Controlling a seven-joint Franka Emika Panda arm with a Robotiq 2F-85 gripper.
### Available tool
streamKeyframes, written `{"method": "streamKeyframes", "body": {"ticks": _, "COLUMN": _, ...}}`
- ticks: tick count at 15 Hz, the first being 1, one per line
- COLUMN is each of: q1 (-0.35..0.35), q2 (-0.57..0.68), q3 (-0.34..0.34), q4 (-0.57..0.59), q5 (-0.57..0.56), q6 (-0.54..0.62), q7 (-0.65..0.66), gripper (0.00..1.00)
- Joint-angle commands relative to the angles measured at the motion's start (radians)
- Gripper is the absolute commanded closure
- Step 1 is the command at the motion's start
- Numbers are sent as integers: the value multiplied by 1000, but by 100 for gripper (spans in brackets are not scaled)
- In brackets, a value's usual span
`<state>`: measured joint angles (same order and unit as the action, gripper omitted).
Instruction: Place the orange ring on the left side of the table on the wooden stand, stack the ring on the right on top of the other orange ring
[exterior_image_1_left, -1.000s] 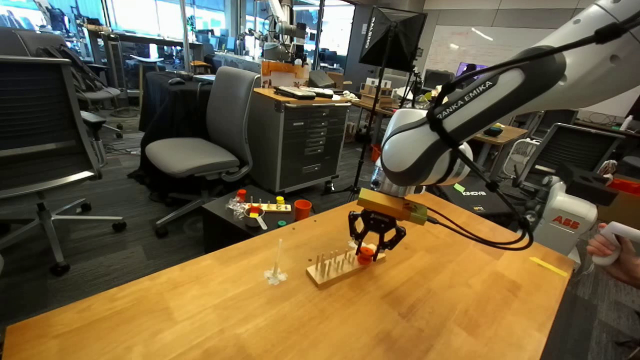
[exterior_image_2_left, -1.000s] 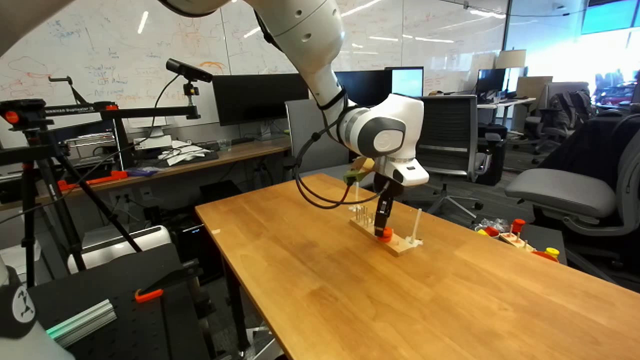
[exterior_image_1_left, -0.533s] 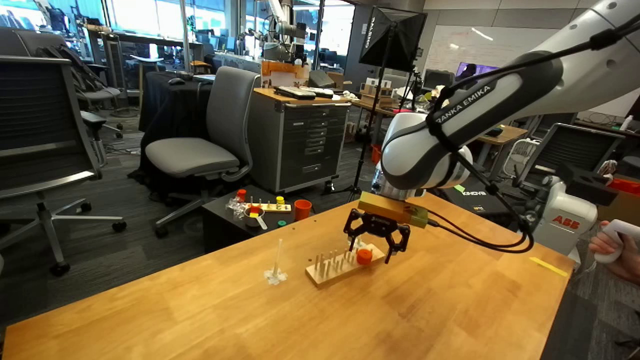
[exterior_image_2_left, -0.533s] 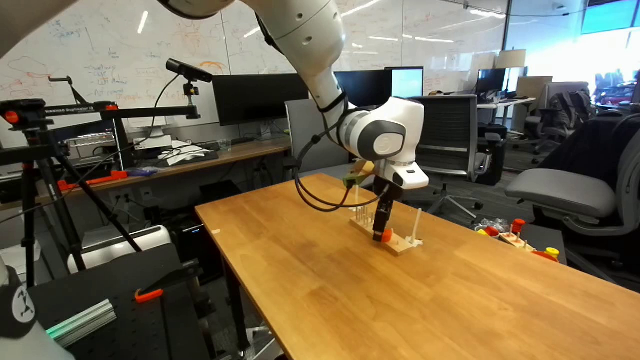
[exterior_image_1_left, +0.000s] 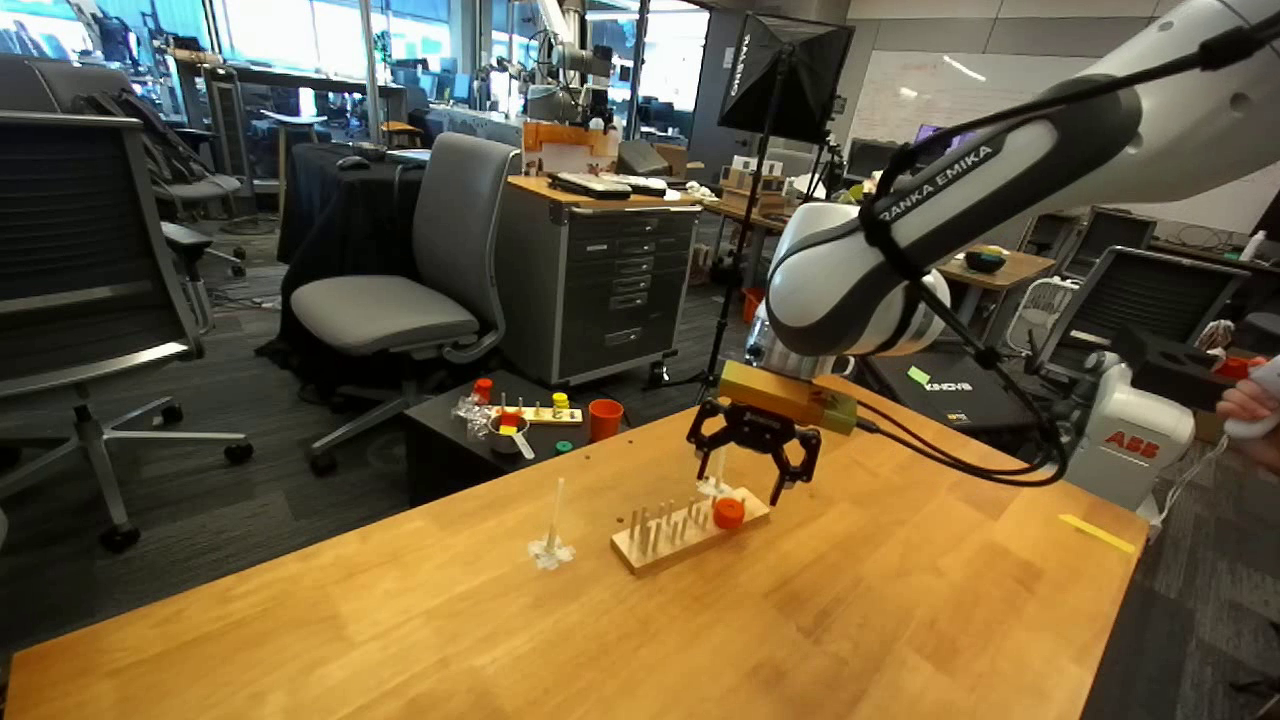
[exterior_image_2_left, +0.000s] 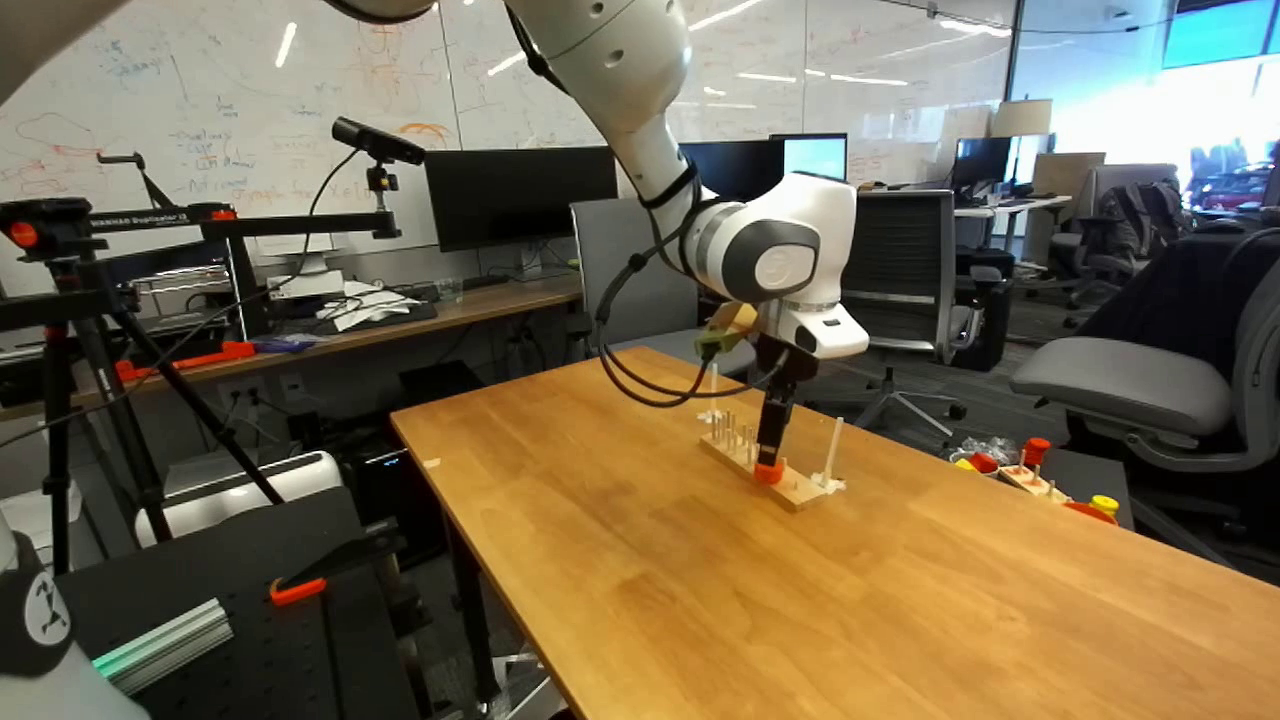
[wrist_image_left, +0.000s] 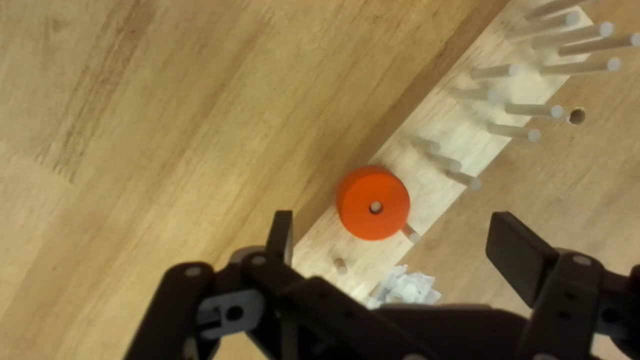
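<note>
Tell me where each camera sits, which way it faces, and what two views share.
Exterior view: off-robot, facing a drawer cabinet beyond the table; shows arm, end effector, person's hand.
Exterior view: off-robot, facing a whiteboard; shows arm, end effector.
Wrist view: arm-mounted, facing down at the orange ring on the wooden stand; shows the open end effector.
Both exterior views share table, arm, wooden stand, orange ring.

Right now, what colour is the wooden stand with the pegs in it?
Pale cream-tan: the wooden stand shows best in the wrist view.
</note>
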<state>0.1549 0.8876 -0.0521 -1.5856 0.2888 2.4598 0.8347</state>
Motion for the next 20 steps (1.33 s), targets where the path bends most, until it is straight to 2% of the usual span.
{"method": "streamKeyframes", "body": {"ticks": 1, "q1": 1, "q2": -117, "q3": -12, "q4": -54, "q5": -31, "q6": -30, "q7": 7, "gripper": 0}}
{"method": "streamKeyframes", "body": {"ticks": 6, "q1": -1, "q2": -302, "q3": -36, "q4": -137, "q5": -79, "q6": -51, "q7": 0, "gripper": 0}}
{"method": "streamKeyframes", "body": {"ticks": 12, "q1": -34, "q2": -598, "q3": -38, "q4": -318, "q5": -128, "q6": -109, "q7": -23, "gripper": 0}}
{"method": "streamKeyframes", "body": {"ticks": 17, "q1": -69, "q2": -817, "q3": -28, "q4": -426, "q5": -198, "q6": -263, "q7": -28, "gripper": 0}}
{"method": "streamKeyframes", "body": {"ticks": 20, "q1": -90, "q2": -901, "q3": -17, "q4": -451, "q5": -222, "q6": -359, "q7": -30, "gripper": 0}}
